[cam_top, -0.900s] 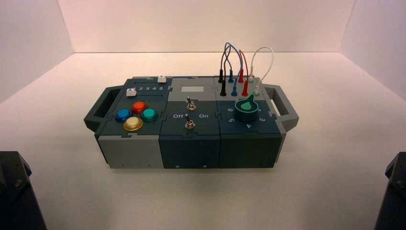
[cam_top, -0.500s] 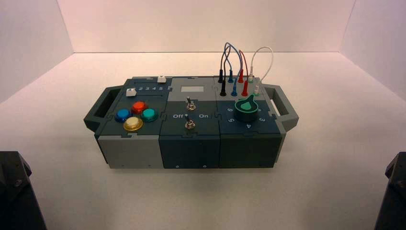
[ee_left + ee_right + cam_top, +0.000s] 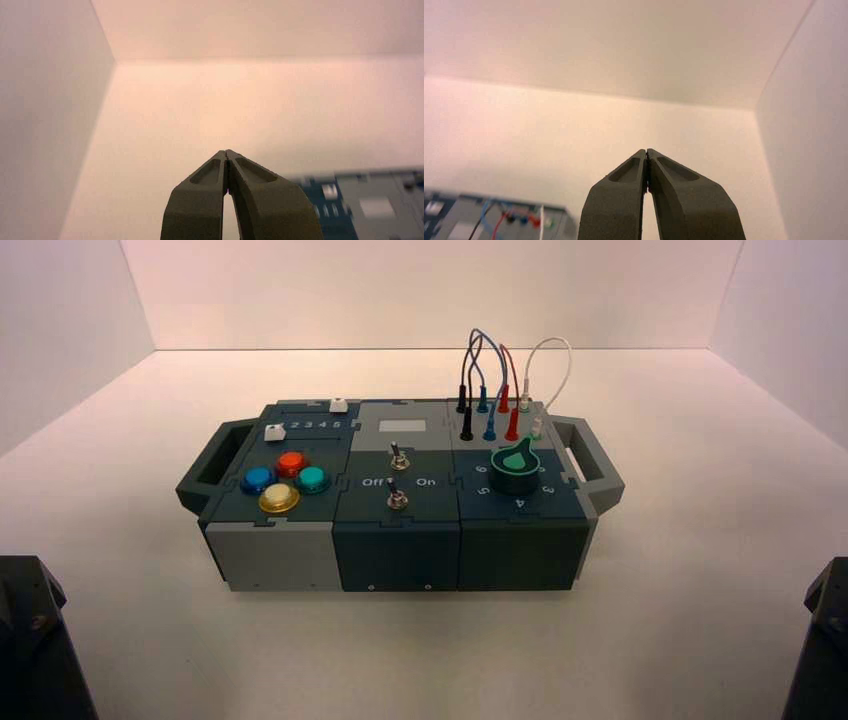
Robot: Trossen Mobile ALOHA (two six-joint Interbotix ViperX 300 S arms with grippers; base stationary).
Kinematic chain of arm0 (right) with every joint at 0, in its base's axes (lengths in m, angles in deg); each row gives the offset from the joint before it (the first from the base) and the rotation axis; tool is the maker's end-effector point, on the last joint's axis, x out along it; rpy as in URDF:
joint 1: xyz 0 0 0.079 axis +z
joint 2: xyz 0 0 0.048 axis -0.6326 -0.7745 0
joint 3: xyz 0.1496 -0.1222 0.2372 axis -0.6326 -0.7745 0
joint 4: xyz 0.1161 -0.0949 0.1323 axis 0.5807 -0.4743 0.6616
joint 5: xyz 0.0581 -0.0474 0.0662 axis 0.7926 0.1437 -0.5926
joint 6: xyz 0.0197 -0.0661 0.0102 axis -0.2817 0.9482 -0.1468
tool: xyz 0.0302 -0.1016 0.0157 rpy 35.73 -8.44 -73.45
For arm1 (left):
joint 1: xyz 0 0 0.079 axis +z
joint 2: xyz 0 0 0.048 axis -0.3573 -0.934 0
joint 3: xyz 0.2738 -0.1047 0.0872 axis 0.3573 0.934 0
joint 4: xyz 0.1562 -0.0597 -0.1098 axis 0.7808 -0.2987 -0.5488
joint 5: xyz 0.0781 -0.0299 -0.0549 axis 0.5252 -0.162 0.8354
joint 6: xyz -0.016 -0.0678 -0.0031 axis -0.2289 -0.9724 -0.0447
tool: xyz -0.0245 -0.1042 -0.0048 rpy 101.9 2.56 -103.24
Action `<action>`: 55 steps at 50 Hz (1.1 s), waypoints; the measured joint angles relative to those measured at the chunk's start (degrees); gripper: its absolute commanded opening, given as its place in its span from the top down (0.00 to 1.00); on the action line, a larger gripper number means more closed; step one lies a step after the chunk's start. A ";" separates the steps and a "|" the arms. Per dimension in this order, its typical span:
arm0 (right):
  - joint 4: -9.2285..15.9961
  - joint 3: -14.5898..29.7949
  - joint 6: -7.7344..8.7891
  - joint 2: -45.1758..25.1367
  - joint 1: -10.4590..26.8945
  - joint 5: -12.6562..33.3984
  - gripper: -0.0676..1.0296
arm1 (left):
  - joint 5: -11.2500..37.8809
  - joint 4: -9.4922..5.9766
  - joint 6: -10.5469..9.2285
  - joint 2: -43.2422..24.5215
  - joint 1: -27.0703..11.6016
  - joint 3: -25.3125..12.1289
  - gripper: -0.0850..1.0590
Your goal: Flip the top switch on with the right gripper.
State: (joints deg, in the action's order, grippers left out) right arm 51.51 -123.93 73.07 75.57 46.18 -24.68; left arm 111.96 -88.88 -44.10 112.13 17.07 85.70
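Right gripper [image 3: 646, 152] moving, off box [image 3: 400, 540], fingers pressed together; left gripper [image 3: 226, 153] same; top switch [image 3: 397, 455] untouched.

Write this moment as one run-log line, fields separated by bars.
right gripper: shut, moving, off the box | left gripper: shut, moving | top switch: untouched | step: approach just begun

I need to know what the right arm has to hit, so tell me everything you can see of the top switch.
The top switch is a tiny silver metal toggle: a thin short lever rising from a round nut base. It sits in the box's middle section, just below a pale grey rectangular panel and above the white Off and On lettering, with a second, similar toggle nearer the front. Which way its lever leans cannot be told. Nothing touches it; the right hand is shut and far off, pointing at the wall.
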 measured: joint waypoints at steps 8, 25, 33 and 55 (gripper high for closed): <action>0.09 0.79 0.00 -2.55 3.34 3.08 0.96 | 5.71 -0.62 -0.35 -4.57 -3.96 -0.97 0.95; 0.79 3.08 0.00 -8.96 11.95 8.79 0.96 | 11.95 -2.37 -2.99 -18.54 -7.47 -1.32 0.95; 1.05 4.04 -0.18 -12.13 15.91 11.07 0.96 | 12.04 -3.60 -5.71 -26.02 -10.20 -2.02 0.95; 1.67 5.10 -0.18 -14.06 21.18 12.48 0.96 | 8.00 -8.26 -7.21 -36.39 -14.24 -2.99 0.95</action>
State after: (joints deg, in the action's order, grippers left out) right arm 53.18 -118.84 72.89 61.50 67.36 -12.20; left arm 119.96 -97.15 -51.30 75.74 2.83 82.71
